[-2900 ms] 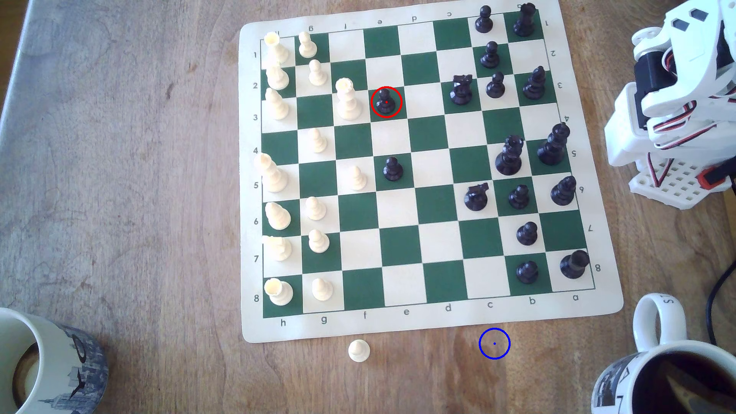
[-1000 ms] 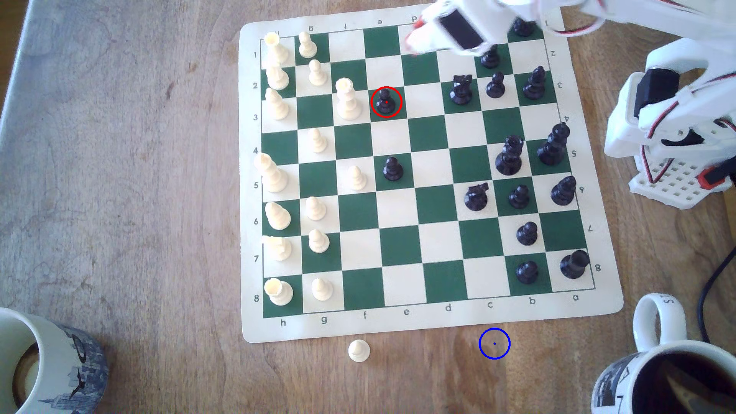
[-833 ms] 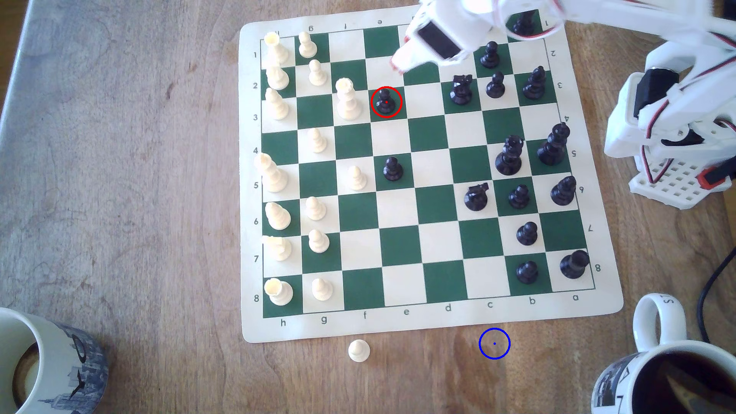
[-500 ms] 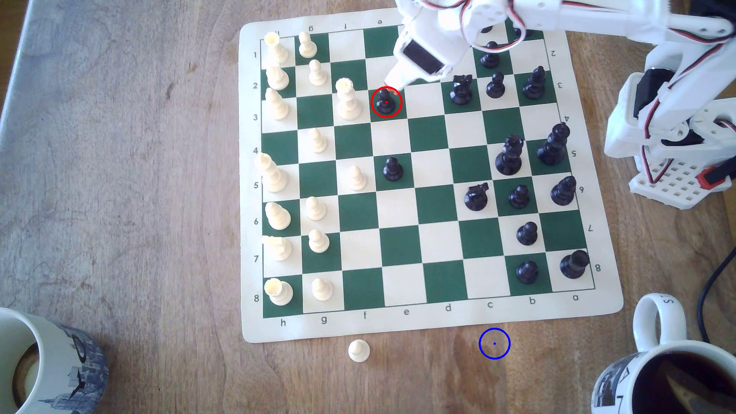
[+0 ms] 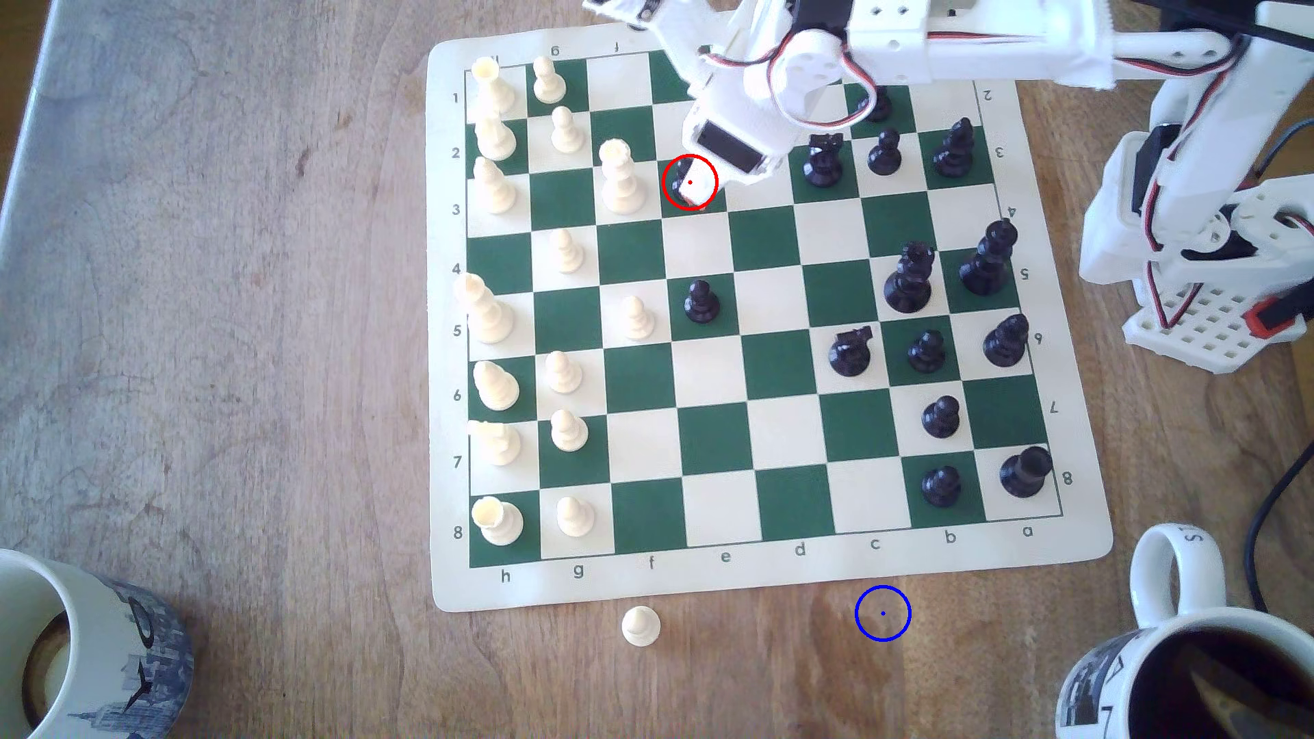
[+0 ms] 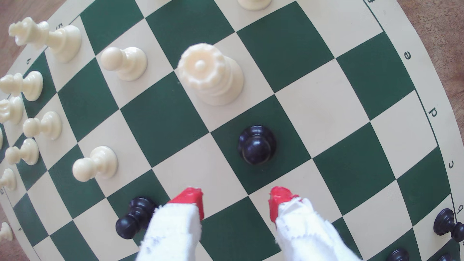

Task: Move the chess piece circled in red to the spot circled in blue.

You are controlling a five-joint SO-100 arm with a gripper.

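The black pawn stands on a green square inside the red ring, mostly covered by my gripper in the exterior view. In the wrist view the pawn is upright, seen from above, a little beyond my gripper. The gripper is open, its two red fingertips set wide apart with nothing between them. The blue-ringed spot is bare wood just off the board's near edge, below column c.
A tall cream queen stands one square to the exterior view's left of the pawn. A black knight is two squares right. Another black pawn stands two rows nearer. A loose cream pawn and two mugs sit off the board.
The arm unfolded from its rest at the exterior view's right, swept across the board's far edge and came down over the red-ringed pawn. No piece has moved.
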